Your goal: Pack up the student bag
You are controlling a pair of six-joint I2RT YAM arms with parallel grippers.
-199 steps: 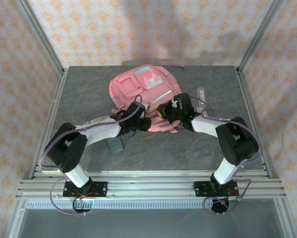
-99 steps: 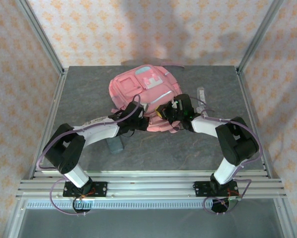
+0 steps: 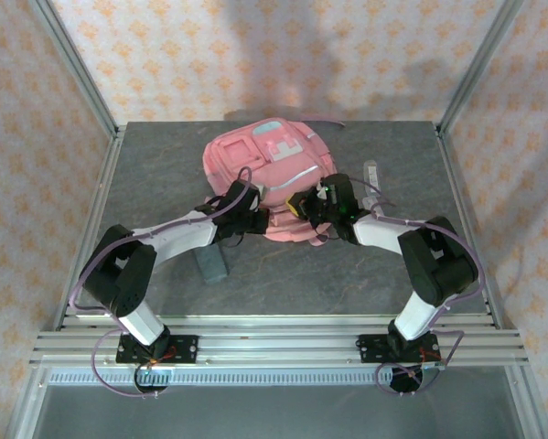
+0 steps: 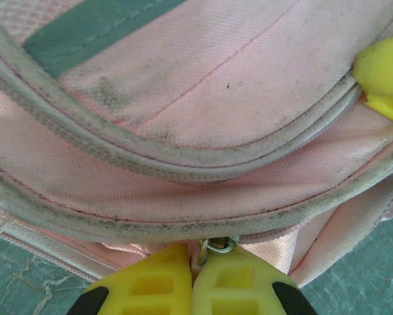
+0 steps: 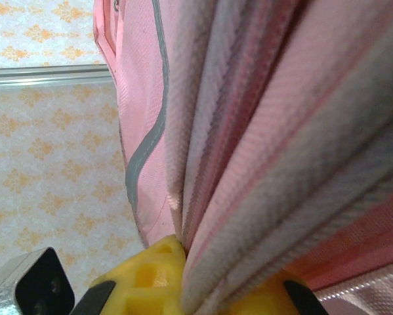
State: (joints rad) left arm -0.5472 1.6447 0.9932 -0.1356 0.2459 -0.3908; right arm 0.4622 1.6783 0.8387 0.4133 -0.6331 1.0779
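Observation:
The student bag, a pink backpack with a grey trim stripe and a light-blue patch, lies flat at the back middle of the table. My left gripper is at its near edge. In the left wrist view this gripper is shut on the bag's metal zipper pull, just under the grey piping. My right gripper is at the bag's near right corner. Its yellow fingers are shut on a fold of the bag's pink fabric, which is lifted up.
A grey-green block stands on the table under my left arm. A pale tube-like item lies right of the bag. Metal frame posts and patterned walls close in the sides and the back.
My left gripper has closed fully on the zipper pull and moved left along the bag's near edge. The right gripper has kept its hold and place.

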